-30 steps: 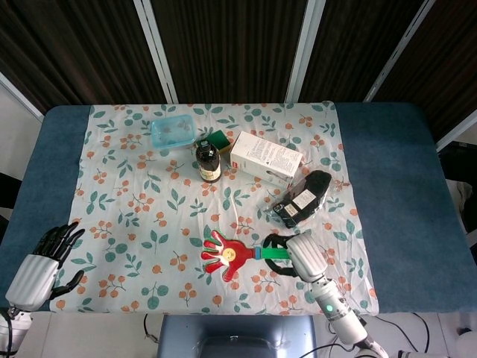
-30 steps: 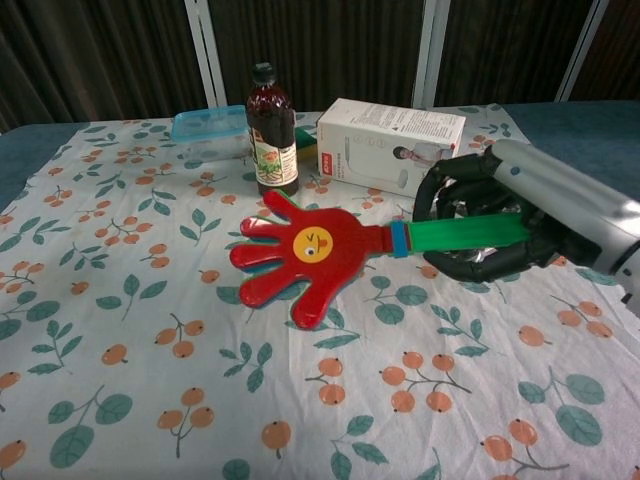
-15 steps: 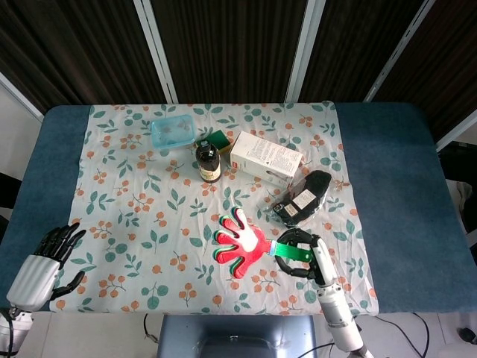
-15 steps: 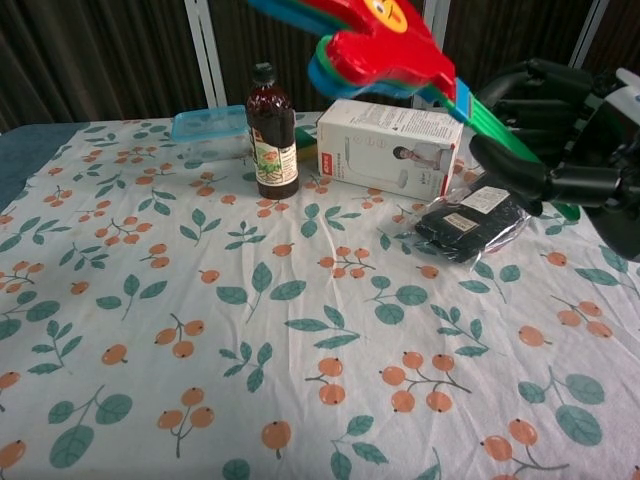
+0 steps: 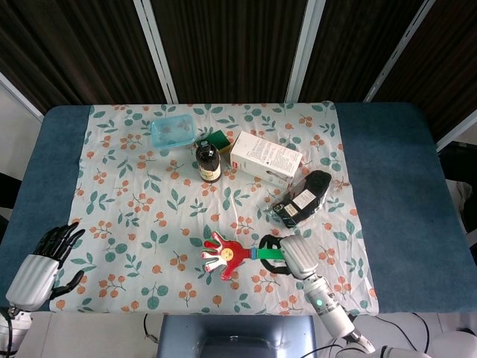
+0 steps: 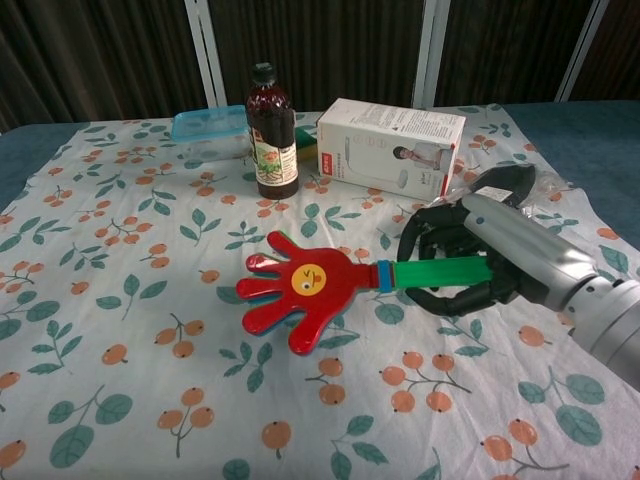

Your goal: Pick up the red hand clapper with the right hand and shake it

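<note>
The red hand clapper (image 5: pixel 223 256) (image 6: pixel 298 290) is a hand-shaped red paddle with a smiley face and a green handle (image 6: pixel 437 272). It hangs low over the floral cloth at the front middle, its palm pointing left. My right hand (image 5: pixel 289 256) (image 6: pixel 470 269) grips the green handle with its black fingers wrapped around it. My left hand (image 5: pixel 46 261) hovers off the table's front left corner, fingers spread, holding nothing; the chest view does not show it.
Behind the clapper stand a dark brown bottle (image 6: pixel 270 133), a white box (image 6: pixel 391 144) and a clear lidded container (image 6: pixel 210 130). A black packet (image 5: pixel 302 198) lies just behind my right hand. The blue table (image 5: pixel 395 186) extends bare to the right of the cloth.
The clapper swung up high and to the right half a second ago, and has now come back down low over the cloth. The left hand has stayed put.
</note>
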`<control>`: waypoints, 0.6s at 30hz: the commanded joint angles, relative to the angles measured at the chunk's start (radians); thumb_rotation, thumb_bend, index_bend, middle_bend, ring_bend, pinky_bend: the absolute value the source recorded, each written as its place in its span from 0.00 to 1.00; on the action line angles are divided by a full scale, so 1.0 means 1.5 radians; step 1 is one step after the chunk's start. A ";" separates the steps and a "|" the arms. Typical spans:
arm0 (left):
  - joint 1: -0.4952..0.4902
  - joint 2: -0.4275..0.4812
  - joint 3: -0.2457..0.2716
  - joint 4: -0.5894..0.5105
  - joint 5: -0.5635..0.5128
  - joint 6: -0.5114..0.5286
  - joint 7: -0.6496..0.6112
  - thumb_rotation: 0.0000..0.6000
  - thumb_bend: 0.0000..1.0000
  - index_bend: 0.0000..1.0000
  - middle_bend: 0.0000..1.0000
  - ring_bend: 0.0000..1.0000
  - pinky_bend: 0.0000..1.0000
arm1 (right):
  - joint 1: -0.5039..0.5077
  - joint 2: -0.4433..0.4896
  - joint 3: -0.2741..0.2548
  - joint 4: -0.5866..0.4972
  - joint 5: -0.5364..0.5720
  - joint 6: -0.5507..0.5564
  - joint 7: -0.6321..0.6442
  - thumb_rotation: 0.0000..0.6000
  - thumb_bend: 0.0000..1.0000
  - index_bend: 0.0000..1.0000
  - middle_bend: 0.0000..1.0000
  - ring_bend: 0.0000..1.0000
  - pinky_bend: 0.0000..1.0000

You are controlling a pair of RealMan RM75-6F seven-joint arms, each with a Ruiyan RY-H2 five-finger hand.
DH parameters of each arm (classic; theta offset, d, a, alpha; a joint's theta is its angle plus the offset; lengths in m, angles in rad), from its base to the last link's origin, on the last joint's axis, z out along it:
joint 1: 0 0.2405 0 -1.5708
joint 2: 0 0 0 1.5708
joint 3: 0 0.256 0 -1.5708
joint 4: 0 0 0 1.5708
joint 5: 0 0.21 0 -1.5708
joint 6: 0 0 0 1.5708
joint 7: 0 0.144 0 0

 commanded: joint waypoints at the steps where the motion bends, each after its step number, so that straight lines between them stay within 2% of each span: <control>1: -0.001 -0.001 0.000 -0.001 0.000 -0.002 0.002 1.00 0.32 0.00 0.00 0.00 0.10 | 0.012 0.002 0.005 0.005 0.016 -0.027 0.008 1.00 0.55 0.91 0.76 0.87 0.93; 4: 0.000 -0.001 0.001 -0.001 0.002 0.000 0.004 1.00 0.32 0.00 0.00 0.00 0.10 | 0.019 0.007 0.004 0.011 0.024 -0.047 -0.011 1.00 0.55 0.80 0.75 0.80 0.85; 7: -0.001 -0.001 0.001 -0.001 0.001 -0.002 0.004 1.00 0.32 0.00 0.00 0.00 0.10 | 0.028 0.019 0.000 0.006 0.033 -0.075 -0.029 1.00 0.55 0.59 0.62 0.64 0.72; 9: -0.002 0.000 0.000 -0.001 -0.002 -0.005 0.002 1.00 0.32 0.00 0.00 0.00 0.10 | 0.033 0.032 -0.003 0.000 0.042 -0.096 -0.044 1.00 0.52 0.41 0.48 0.48 0.60; 11: -0.002 0.000 -0.001 -0.001 -0.004 -0.007 0.002 1.00 0.32 0.00 0.00 0.00 0.10 | 0.037 0.047 -0.003 -0.014 0.055 -0.115 -0.057 1.00 0.48 0.28 0.38 0.36 0.49; 14: -0.002 0.000 -0.001 0.000 -0.004 -0.006 0.001 1.00 0.32 0.00 0.00 0.00 0.10 | 0.038 0.071 -0.004 -0.037 0.065 -0.126 -0.073 1.00 0.43 0.17 0.28 0.24 0.36; 18: -0.001 0.000 -0.001 0.000 -0.004 -0.004 -0.001 1.00 0.32 0.00 0.00 0.00 0.10 | 0.033 0.129 -0.008 -0.094 0.067 -0.121 -0.104 1.00 0.36 0.11 0.20 0.14 0.26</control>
